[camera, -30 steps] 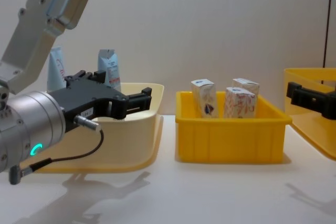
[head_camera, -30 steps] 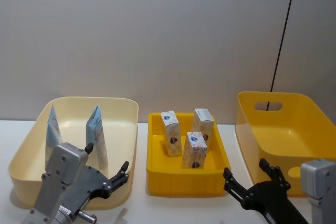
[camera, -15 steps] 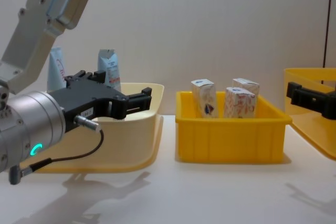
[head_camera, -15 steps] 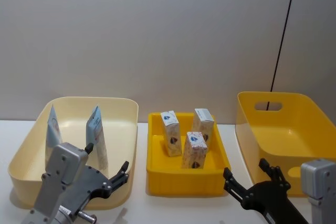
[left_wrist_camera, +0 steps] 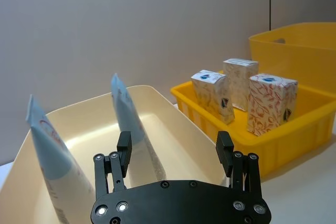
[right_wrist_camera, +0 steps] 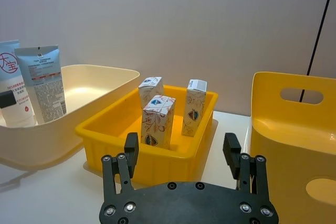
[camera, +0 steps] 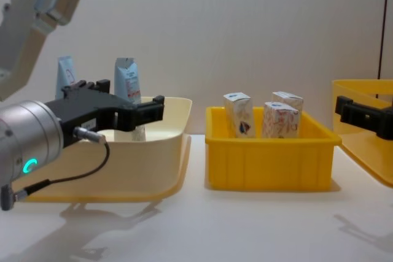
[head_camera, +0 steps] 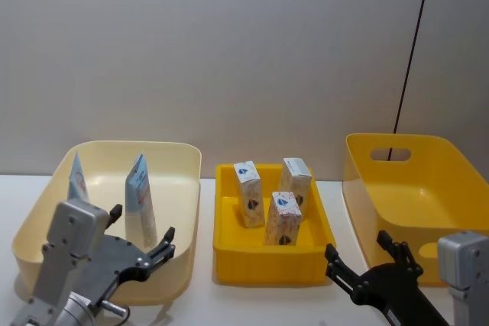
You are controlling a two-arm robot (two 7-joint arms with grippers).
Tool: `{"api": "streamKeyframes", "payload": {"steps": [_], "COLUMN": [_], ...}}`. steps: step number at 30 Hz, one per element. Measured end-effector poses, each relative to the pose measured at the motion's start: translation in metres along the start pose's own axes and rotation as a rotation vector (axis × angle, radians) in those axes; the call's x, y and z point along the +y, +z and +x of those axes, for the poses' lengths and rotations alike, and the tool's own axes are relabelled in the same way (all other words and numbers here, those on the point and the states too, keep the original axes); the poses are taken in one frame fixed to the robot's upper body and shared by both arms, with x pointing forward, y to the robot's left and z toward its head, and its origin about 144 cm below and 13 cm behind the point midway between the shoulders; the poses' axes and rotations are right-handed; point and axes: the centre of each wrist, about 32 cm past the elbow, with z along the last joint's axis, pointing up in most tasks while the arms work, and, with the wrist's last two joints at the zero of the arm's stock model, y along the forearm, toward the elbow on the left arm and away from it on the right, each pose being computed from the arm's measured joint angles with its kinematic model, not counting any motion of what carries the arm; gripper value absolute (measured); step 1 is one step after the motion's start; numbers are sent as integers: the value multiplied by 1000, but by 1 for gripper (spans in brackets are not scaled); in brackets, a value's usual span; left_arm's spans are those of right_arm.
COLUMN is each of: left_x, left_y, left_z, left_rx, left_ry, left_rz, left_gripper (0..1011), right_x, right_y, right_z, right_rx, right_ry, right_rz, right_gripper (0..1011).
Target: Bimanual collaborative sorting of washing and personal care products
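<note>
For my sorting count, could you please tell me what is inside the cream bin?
Two blue-and-white tubes stand upright inside the cream bin. The open left end effector covers the bin's near floor, so anything lying there is hidden.

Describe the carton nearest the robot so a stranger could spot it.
Start at the small yellow bin in the middle, between the cream bin and the big yellow bin. Three cartons stand inside; the front carton is the one nearest the robot, with the left carton and the back carton behind it.
</note>
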Motion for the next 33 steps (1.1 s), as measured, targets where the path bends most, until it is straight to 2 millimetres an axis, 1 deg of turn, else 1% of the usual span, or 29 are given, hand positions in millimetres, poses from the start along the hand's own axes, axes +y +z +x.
{"api": "streamKeyframes", "payload": {"steps": [10,18,33], "left_x": [-3,-15,-36], "left_y": [8,14,16], "left_z": [12,25,35], "left_rx": [108,182,225], "left_ry": [36,15,-18], "left_rz": [-2,14,53], "left_gripper": [1003,1003,1003], "right_x": [0,0,0], "right_y": [0,0,0], "right_z": [0,0,0], "right_rx": [0,0,0], "right_ry": [0,0,0], "right_rz": [0,0,0], "right_gripper": [1002,1003,1002]}}
